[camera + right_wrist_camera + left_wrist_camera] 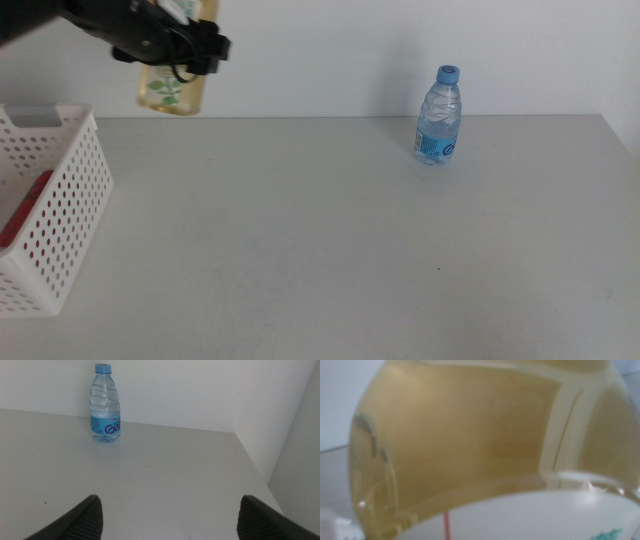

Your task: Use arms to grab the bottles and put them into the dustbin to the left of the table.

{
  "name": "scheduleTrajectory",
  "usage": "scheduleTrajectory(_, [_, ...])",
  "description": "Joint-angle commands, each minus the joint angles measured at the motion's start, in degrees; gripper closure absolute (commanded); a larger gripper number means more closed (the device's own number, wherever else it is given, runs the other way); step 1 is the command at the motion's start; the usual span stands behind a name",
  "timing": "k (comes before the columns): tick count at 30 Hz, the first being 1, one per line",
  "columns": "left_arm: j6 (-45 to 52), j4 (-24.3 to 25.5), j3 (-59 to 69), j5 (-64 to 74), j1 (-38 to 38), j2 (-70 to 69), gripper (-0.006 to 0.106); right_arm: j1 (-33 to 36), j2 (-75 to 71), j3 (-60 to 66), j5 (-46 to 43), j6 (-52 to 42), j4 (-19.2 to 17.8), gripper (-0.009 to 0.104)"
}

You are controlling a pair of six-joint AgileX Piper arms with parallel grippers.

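Your left pincer [185, 45] grips the full, heavy tea bottle [172, 92]; right pincer [170, 515] gapes. Clasp the slick water bottle [438, 115] mid-body.

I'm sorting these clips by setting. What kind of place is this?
Probably a lab or test bench rather than a home: a bare light-grey table against a plain white wall, holding only a water bottle and a white perforated dustbin, while the left gripper carries a tea bottle.
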Motion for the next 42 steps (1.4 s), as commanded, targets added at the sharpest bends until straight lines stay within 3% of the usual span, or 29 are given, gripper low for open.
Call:
scheduleTrajectory(1, [8.32, -5.8, -6.04, 7.29, 4.02, -4.02, 0.101, -0.09, -1.18, -0.57, -4.53, -0.25, -0.49, 0.001])
scheduleTrajectory(6, [14.28, -6.33, -11.83, 25.18, 11.46, -4.02, 0.101, -0.09, -1.18, -0.57, -4.53, -0.25, -0.49, 0.001])
scheduleTrajectory(17, [14.33, -5.64, -12.11, 33.98, 25.25, -3.94, 0.101, -0.09, -1.18, -0.57, -4.53, -0.25, -0.49, 0.001])
scheduleTrajectory(27, [16.68, -5.69, -0.11, 29.55, 32.31, -3.94, 0.101, -0.09, -1.18, -0.57, -4.53, -0.25, -0.49, 0.001])
scheduleTrajectory(36, [17.73, -5.3, 12.93, 13.27, 32.21, -3.94, 0.101, -0.09, -1.18, -0.57, -4.53, -0.25, -0.49, 0.001])
scheduleTrajectory(42, [17.6, -5.01, 17.17, 10.47, 32.21, -2.77, 0.096, -0.09, -1.18, -0.57, -4.53, -0.25, -0.49, 0.001])
